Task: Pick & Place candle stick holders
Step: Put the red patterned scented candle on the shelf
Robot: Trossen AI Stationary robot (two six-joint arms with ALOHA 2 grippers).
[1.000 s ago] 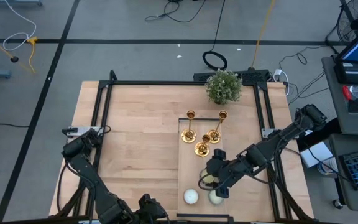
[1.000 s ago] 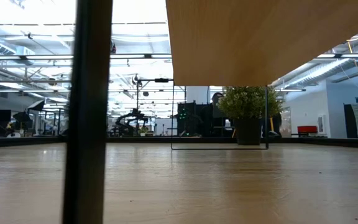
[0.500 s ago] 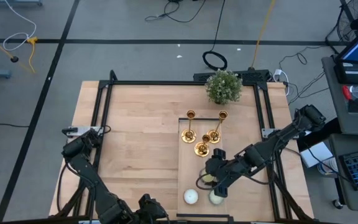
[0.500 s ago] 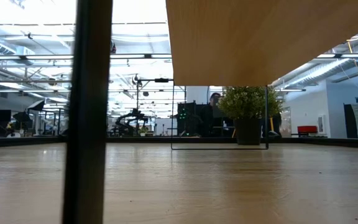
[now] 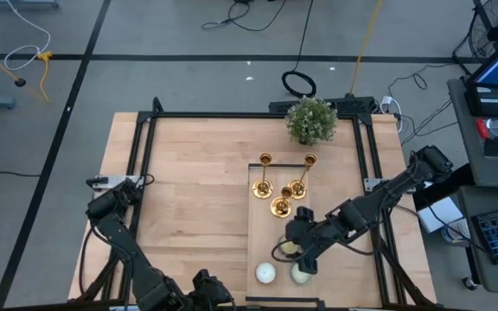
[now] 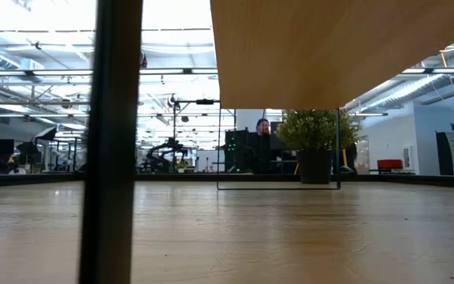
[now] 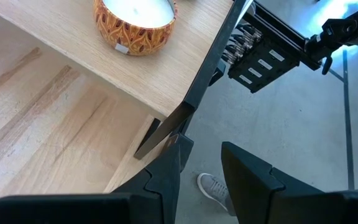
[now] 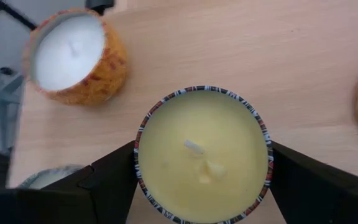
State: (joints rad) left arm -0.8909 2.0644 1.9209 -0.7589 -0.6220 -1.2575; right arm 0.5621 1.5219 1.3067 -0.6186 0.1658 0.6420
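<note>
Left claw [image 7: 201, 165]: parked at the near-left edge of the table [image 5: 188, 181], fingers a narrow gap apart, holding nothing. An orange-patterned candle [image 7: 134, 22] shows ahead of it on a raised wooden board.

Right claw [image 8: 201, 180]: low over the near part of the light board [image 5: 262, 242], fingers spread wide, one on each side of a yellow candle [image 8: 202, 155] in a patterned tin. The fingers stand just beside the tin's rim; whether they press on it I cannot tell.

Count, candles: three. The yellow one sits between the right claw's fingers; the other two lie close beside it, nearer the table's front edge.

Count, candle stick holders [image 5: 282, 186]: three, brass, upright, clustered just beyond the right claw toward the potted plant [image 5: 310, 120]. None touched.
</note>
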